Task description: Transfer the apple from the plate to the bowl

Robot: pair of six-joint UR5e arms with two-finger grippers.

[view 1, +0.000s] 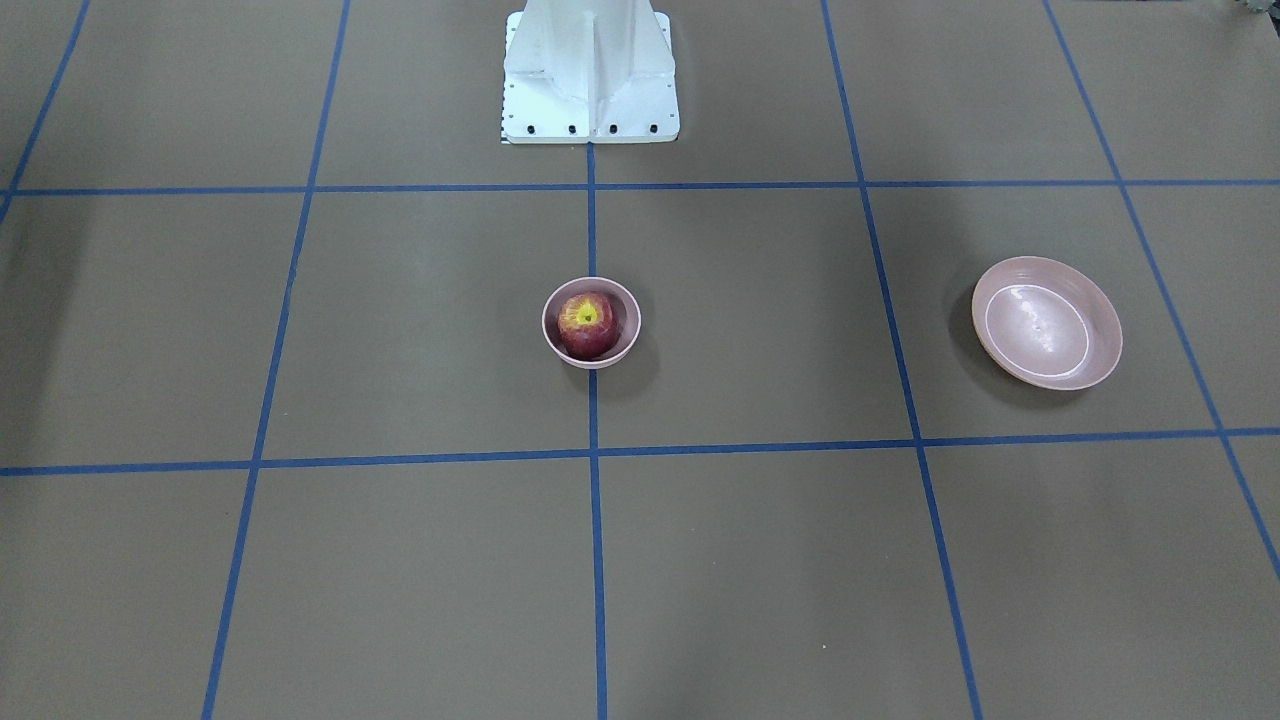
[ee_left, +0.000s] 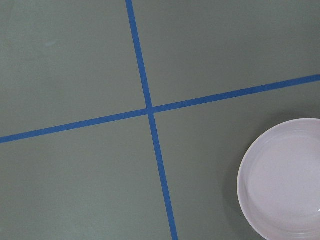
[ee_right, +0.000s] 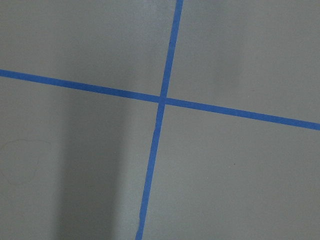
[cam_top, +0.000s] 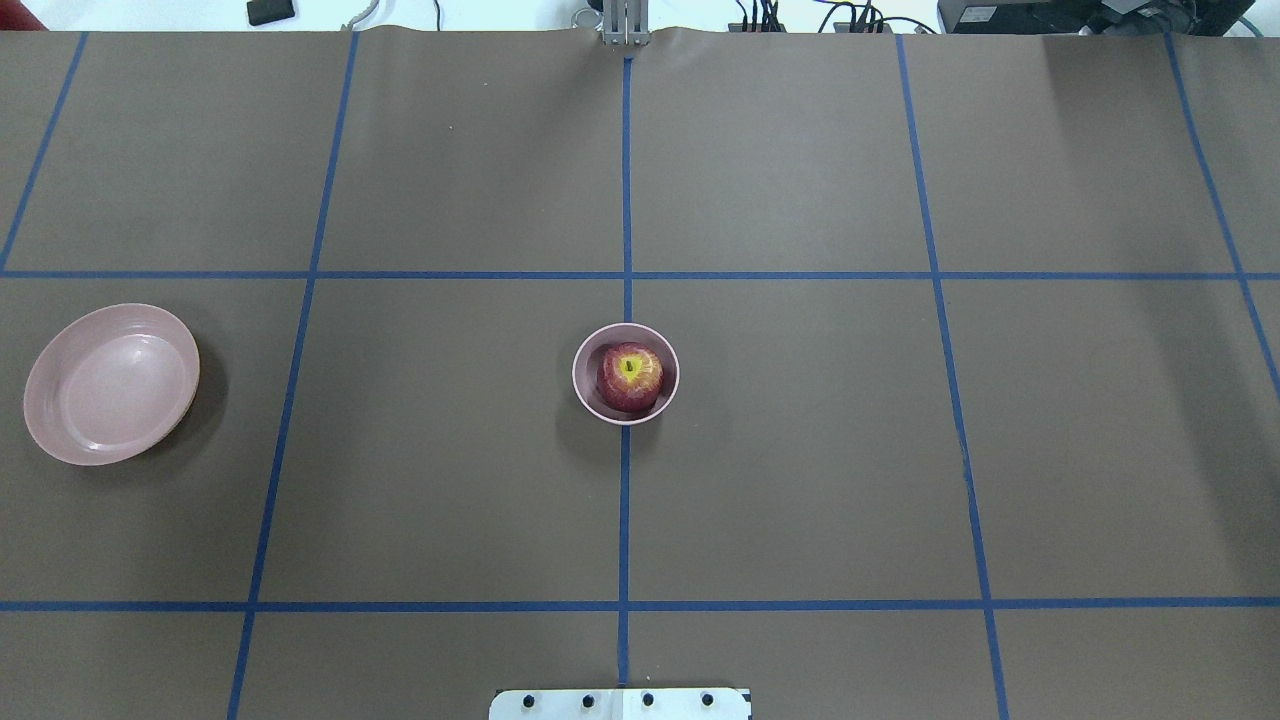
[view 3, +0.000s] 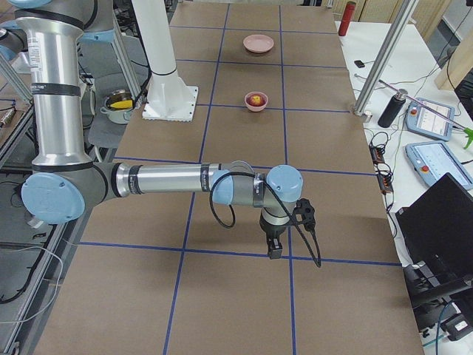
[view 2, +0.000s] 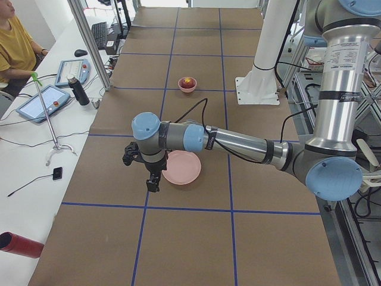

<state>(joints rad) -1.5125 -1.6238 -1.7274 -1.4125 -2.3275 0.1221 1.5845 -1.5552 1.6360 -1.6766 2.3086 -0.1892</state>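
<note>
Apple (cam_top: 630, 378) in bowl (cam_top: 586, 390), well apart from left gripper (view 2: 153, 185) beside plate (view 2: 184, 170).

Plate (ee_left: 282, 180) cropped at view edge; left claw (view 2: 153, 186), right claw (view 3: 275, 250) opening unreadable.

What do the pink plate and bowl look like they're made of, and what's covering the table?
Plate: probably plastic or melamine, pale pink, semi-gloss; soft light reflections show on its inner surface. Bowl: looks like the same pink material with a thin rim and a duller sheen; ceramic can't be ruled out. Table cover: brown, matte, paper-like sheet with a wavy far edge, marked with blue tape lines.
</note>
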